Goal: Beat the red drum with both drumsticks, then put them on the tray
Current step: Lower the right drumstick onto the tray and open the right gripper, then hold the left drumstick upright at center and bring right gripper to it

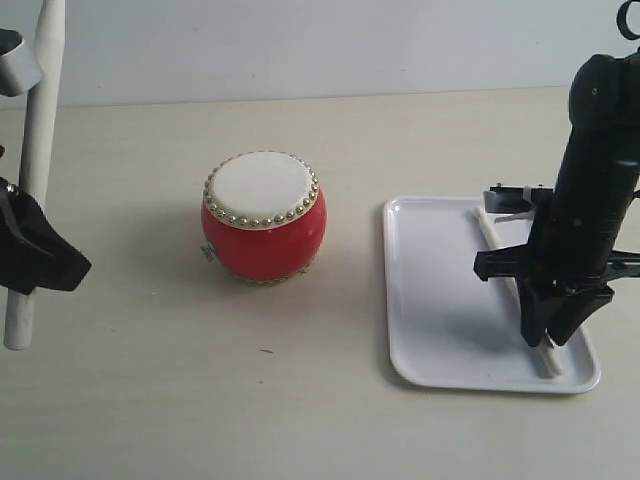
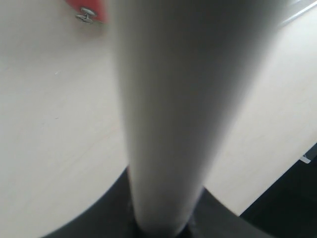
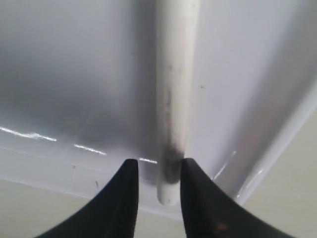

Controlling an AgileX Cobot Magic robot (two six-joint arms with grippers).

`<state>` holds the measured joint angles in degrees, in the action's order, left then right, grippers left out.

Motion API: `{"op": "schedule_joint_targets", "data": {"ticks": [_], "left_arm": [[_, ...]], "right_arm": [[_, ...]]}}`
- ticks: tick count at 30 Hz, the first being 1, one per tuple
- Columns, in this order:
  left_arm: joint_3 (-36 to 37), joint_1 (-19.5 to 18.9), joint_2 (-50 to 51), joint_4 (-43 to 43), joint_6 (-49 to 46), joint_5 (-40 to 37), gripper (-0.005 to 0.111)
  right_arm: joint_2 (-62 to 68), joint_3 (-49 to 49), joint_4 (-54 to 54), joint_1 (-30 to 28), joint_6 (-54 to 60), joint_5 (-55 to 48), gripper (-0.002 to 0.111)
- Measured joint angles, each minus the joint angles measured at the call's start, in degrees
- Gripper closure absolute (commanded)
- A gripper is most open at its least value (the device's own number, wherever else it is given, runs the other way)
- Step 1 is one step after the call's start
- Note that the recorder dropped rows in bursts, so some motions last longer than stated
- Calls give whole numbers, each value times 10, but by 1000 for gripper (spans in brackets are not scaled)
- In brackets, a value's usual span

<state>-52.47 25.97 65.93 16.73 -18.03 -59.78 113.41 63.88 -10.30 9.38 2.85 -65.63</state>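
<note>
Right drumstick (image 1: pixel 492 232) lies flat along the right side of the tray (image 1: pixel 430 300); the right claw (image 1: pixel 550 338) straddles its near end, jaws parted, likely releasing it. The left claw (image 1: pixel 28 252) clamps the left drumstick (image 1: pixel 40 140) upright, left of the red drum (image 1: pixel 264 215), probably awaiting its own placing.

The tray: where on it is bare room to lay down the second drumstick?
The tray is bare on the half toward the red drum, between that rim and the drumstick already lying along the far side. That side is crowded: the right hand stands over the drumstick's near end.
</note>
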Motion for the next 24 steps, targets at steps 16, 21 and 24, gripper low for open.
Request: {"op": "schedule_joint_targets", "data": {"ticks": [16, 21, 24], "left_arm": [[71, 0, 46, 368, -234, 35, 107], [89, 0, 126, 463, -326, -15, 107], [89, 0, 163, 479, -359, -38, 107]], "right_arm": [[-391, -141, -345, 0, 290, 182, 78], [-442, -253, -654, 0, 620, 109, 69], [-426, -262, -713, 0, 673, 48, 60]]}}
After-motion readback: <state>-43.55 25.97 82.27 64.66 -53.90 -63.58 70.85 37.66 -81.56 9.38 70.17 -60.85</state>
